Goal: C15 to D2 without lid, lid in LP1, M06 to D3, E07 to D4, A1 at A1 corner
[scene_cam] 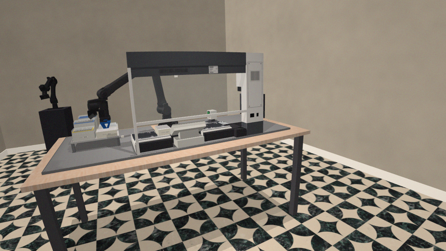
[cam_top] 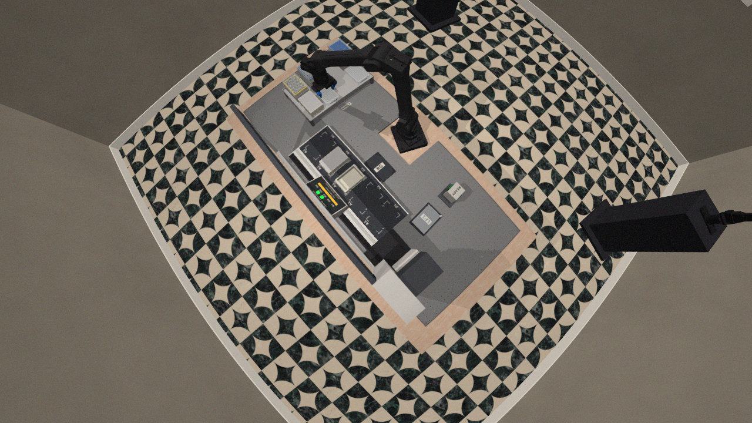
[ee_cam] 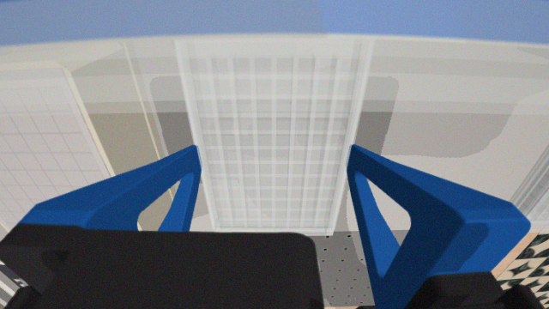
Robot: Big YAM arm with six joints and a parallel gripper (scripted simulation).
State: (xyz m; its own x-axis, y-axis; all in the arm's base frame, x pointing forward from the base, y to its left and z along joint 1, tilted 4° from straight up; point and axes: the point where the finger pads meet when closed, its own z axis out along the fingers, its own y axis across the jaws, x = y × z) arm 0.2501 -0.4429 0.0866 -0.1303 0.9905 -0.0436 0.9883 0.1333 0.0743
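Note:
My gripper (cam_top: 319, 93) is over the SHELF (cam_top: 325, 90) at the far end of the table. In the wrist view its blue fingers are shut on the two long sides of a clear lidded well plate (ee_cam: 274, 133), which lies flat on the shelf; I cannot read its label. It also shows in the side view (scene_cam: 105, 124), low among the shelf items. On the deck a grey block (cam_top: 333, 157) and a pale open tray (cam_top: 349, 177) lie in two neighbouring positions. Lid park LP1 (cam_top: 426, 218) holds nothing.
A yellow-topped rack (cam_top: 295, 85), a white block (cam_top: 312, 103) and a blue-topped item (cam_top: 339, 46) stand close around the gripper. Regrip nest RG (cam_top: 380, 170) and the READY key (cam_top: 453, 191) stand beyond the arm's base. The handler's frame (scene_cam: 187, 62) spans the deck.

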